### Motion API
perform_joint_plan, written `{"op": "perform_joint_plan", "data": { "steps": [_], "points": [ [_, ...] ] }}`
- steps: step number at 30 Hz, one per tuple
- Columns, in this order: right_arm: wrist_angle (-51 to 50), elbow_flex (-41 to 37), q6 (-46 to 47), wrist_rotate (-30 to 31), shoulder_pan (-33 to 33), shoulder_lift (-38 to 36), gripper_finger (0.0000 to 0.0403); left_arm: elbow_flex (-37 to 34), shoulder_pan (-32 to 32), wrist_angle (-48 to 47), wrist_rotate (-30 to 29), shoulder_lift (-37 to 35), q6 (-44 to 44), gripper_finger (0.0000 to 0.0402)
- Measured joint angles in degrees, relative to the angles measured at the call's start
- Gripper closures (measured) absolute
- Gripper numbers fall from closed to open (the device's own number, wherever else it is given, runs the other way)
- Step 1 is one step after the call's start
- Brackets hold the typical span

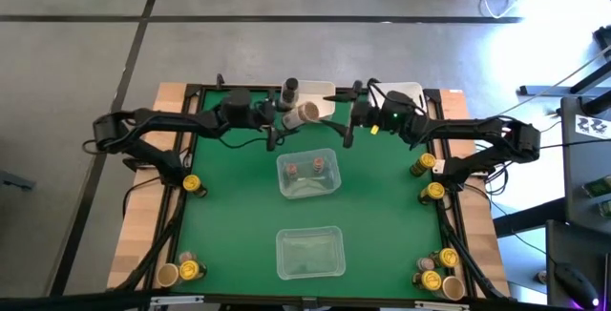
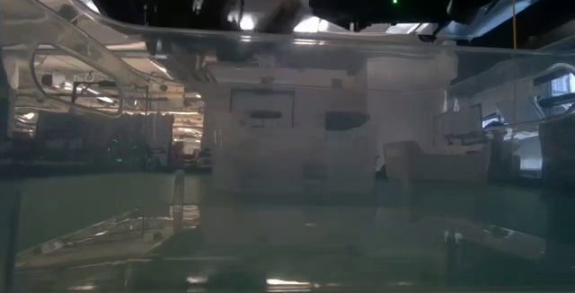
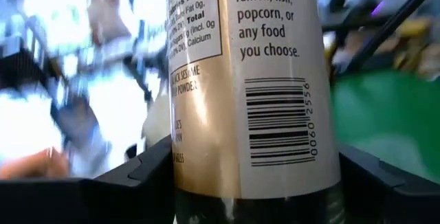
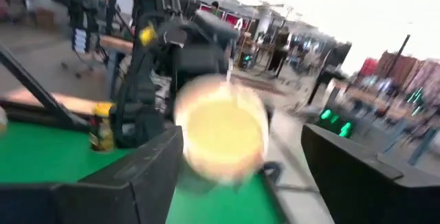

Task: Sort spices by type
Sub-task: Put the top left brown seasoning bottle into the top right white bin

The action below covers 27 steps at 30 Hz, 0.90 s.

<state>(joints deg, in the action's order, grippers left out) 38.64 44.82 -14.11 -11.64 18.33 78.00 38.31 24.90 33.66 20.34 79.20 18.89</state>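
Clamped between left hand point(image 3: 254, 183) fingers, jar point(image 3: 251, 80).

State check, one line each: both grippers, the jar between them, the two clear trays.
Left gripper: shut on tan jar.
Right gripper: open, facing the jar's end, holding nothing.
Far tray: holds two reddish-topped jars.
Near tray: no jars visible inside.
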Motion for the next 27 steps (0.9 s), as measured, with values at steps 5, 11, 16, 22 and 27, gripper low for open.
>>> {"op": "perform_joint_plan", "data": {
  "steps": [5,11,16,22,27],
  "points": [
    [1.1,0.0,9.3,0.0,0.0,0.0,0.0107,0.2,-0.7,5.3,5.4,0.0,-0.5,0.0139],
    [1.0,0.0,17.2,2.2,-0.8,0.0,0.0105,0.2,-1.0,1.9,5.2,0.0,-3.2,0.0139],
    [1.8,1.0,13.5,2.6,-5.0,1.8,0.0059,0.1,-0.8,0.1,5.0,-0.1,-5.5,0.0139],
    [1.8,2.7,10.7,14.4,-9.6,4.6,0.0019,0.1,-1.7,0.3,4.8,-0.1,-6.5,0.0139],
    [2.2,4.5,10.9,14.6,-9.9,7.3,0.0056,0.1,-3.8,1.9,4.4,-0.1,-6.6,0.0139]
  ]
}}
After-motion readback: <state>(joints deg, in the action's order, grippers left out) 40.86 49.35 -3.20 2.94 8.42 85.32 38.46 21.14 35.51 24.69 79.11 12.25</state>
